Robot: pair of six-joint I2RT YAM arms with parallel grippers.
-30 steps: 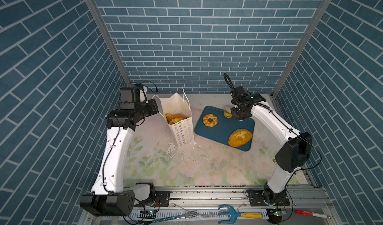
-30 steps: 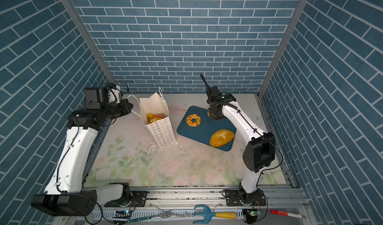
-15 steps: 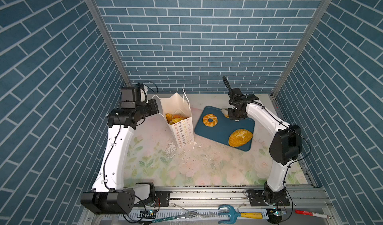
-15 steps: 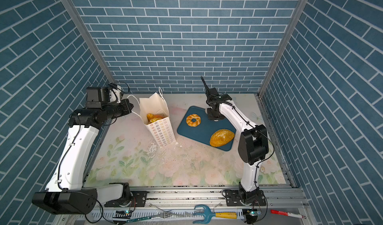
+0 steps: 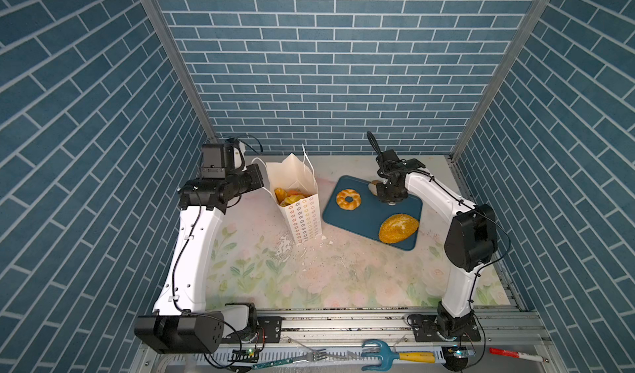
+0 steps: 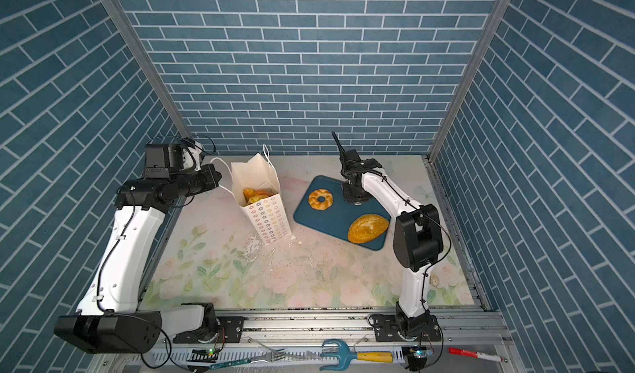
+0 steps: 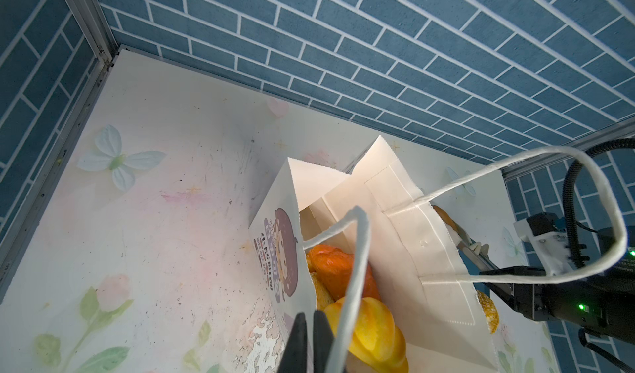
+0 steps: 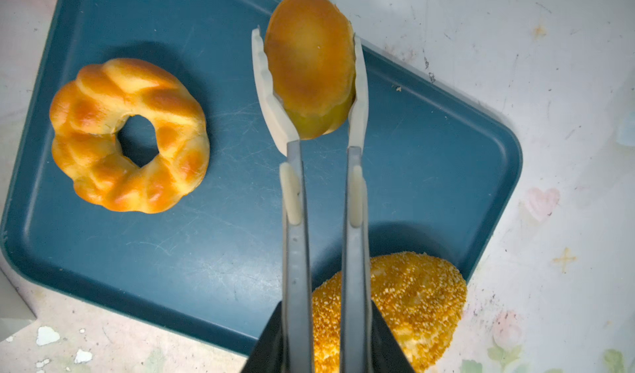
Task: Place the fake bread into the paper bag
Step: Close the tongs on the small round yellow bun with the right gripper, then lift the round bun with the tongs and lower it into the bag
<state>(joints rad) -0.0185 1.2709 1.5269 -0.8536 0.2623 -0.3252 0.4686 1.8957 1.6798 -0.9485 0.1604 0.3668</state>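
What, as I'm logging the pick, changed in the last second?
The right gripper closed on the small bun at the tray's far edge; its elbow swung inward. Left arm, bag, ring and loaf stayed put.

paper bag (image 5: 304,216) upright — bread (image 5: 288,196) partly inside

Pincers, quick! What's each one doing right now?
Left pincer: closed, by the handle of the paper bag.
Right pincer: closed on a small bun.

The floral table (image 5: 343,285) carries the paper bag (image 5: 304,220) at 11 o'clock, the blue tray (image 5: 364,216) at 1 o'clock, and white flakes (image 5: 285,247) by the bag.
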